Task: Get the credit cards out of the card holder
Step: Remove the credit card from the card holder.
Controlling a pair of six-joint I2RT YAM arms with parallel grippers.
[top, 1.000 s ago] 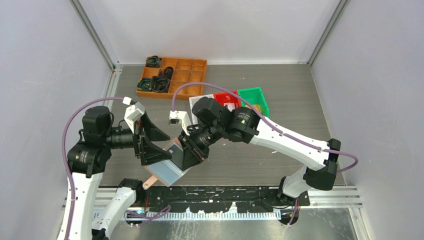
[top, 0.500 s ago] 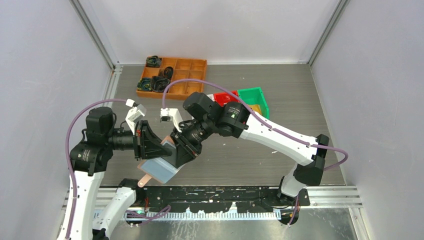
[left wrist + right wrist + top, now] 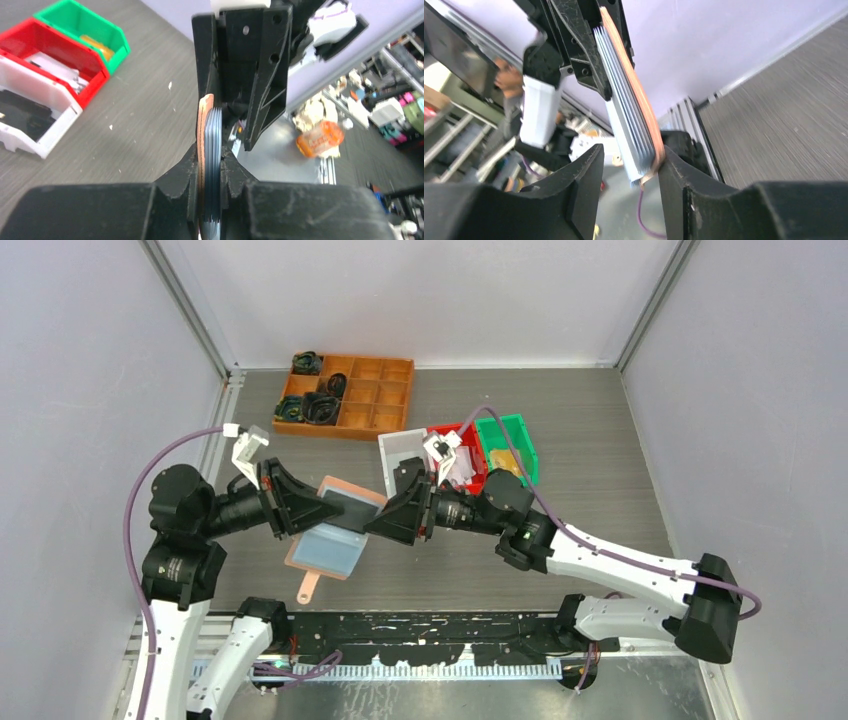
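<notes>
Clamp of the left gripper (image 3: 211, 161) tight on the left edge of the card holder (image 3: 330, 548), which is held clear above the table (image 3: 600, 430), bluish sleeves (image 3: 214, 150) stacked against its salmon cover. At the right edge of the card holder, right gripper (image 3: 630, 152) with jaws apart, straddling that edge, one finger (image 3: 679, 175) touching the cover.
</notes>
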